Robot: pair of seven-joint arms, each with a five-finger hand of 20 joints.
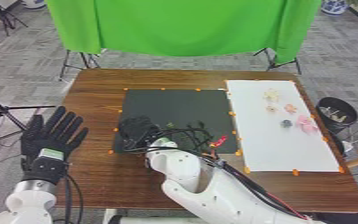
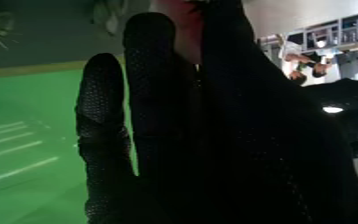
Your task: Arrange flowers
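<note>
Your landmark is the black mat [image 1: 177, 107] on the brown wooden table [image 1: 95, 110]. Your right hand [image 1: 138, 129] is over its near left part; whether it pinches anything, you cannot tell. Green stems [image 1: 191, 133] lie on the mat, with a red flower [image 1: 218, 141] near its near right corner. Right of the mat, a white sheet [image 1: 278, 150] bears pink flowers [image 1: 305, 124] (rather pretty ones). Your left hand [image 1: 54, 134], left of the mat, is spread. Beyond the mat hangs green cloth [image 1: 180, 27] above grey carpet [image 1: 24, 65].
</note>
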